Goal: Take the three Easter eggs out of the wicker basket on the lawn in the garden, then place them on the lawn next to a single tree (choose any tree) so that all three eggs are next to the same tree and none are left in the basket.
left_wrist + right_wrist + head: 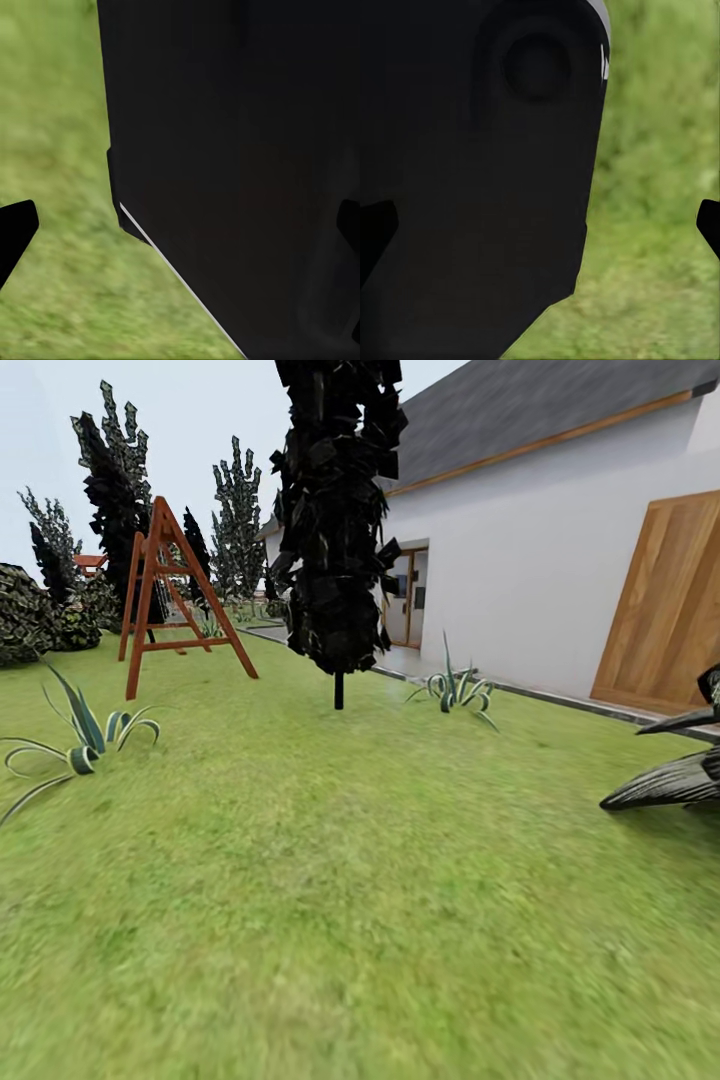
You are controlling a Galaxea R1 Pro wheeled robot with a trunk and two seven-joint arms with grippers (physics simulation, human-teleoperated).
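Green lawn (350,900) runs from the head camera up to a dark-crowned tree (338,520) before a white house (540,560), with a wooden swing frame (165,595) and striped agaves (85,745) to the sides. Both wrist cameras catch grass beside a black robot body panel (240,172). Left gripper (184,225) and right gripper (547,225) each show fingertips spread at opposite picture edges, nothing between them.
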